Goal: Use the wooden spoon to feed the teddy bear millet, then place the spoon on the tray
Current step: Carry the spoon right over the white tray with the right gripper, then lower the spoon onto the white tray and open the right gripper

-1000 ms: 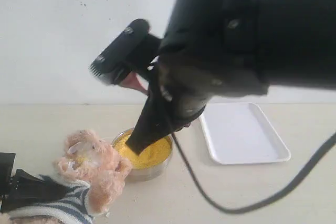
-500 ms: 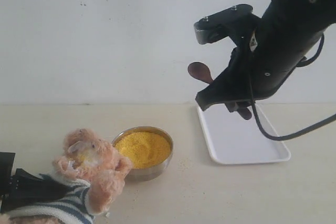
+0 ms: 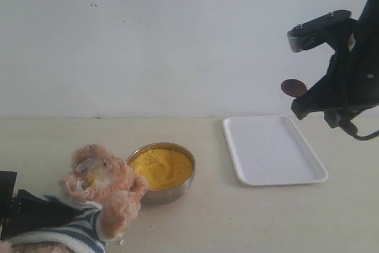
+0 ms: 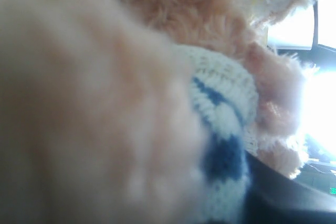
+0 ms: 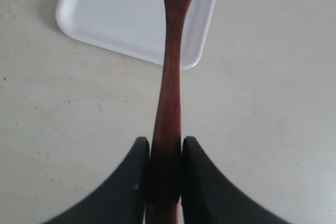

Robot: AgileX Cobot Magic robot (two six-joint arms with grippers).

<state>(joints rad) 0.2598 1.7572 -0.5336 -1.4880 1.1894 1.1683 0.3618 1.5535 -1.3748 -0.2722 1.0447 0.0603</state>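
Table: catches the wooden spoon if release misses.
Tray: 3 o'clock of the millet, empty.
Teddy bear: 9 o'clock of millet; left gripper grip unreadable.
Right gripper: pinching wooden spoon high over bare table to the right of tray; dropping may land it outside.

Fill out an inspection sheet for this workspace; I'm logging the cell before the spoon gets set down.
Surface: pale table, bare where visible.
Job's things: teddy bear at the near left; millet heaped in a metal bowl beside it; tray bare; wooden spoon held in the air, not on the tray.
Clutter: nothing seen.
Grippers: right pincer shut on the spoon handle; left pincer against the bear's striped shirt, grip hidden by plush.
Cables: black cable looping under the right arm.
Surroundings: plain white wall.
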